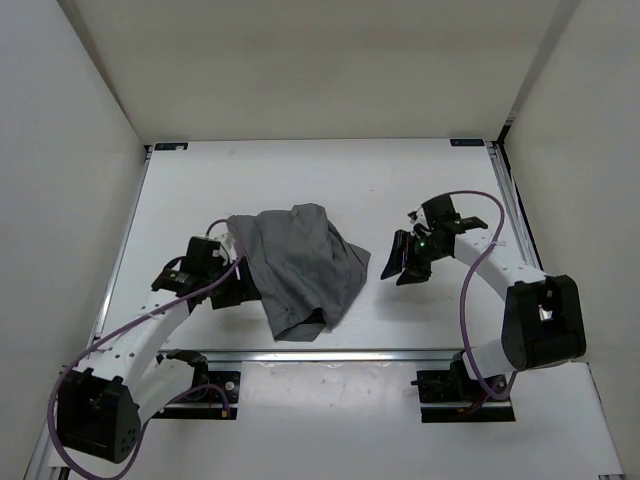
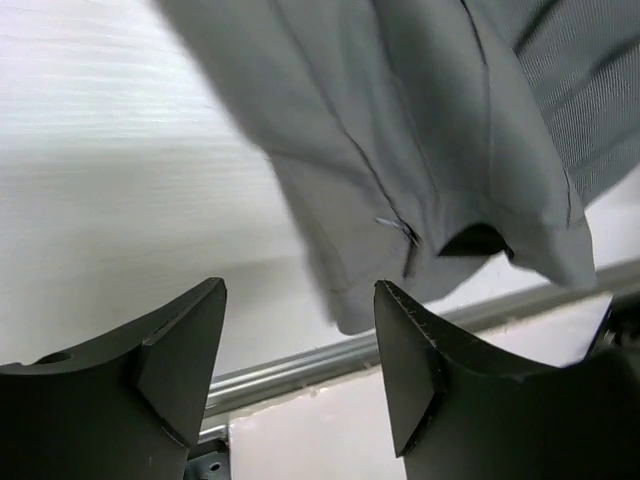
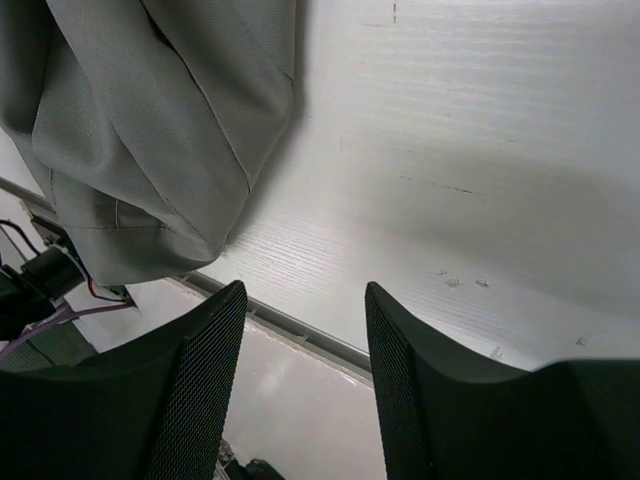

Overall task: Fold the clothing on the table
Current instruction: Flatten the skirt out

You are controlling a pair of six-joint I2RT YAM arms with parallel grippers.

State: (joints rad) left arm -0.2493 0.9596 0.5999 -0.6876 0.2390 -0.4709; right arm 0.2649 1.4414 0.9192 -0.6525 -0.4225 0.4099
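Left claw (image 2: 298, 300), right claw (image 3: 303, 300) agape, empty

Around me, plain white matte walls (image 1: 330, 60) closing in on three sides, a small blue rectangular tag (image 1: 171, 146) at my far left corner, a matching blue tag (image 1: 466, 142) at my far right, a flat white panel (image 1: 330, 425) nearest me.

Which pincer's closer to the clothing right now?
Left. The left pincer is open right at the left edge of the clothing. The right pincer, also open, is off its right side, with bare table between.
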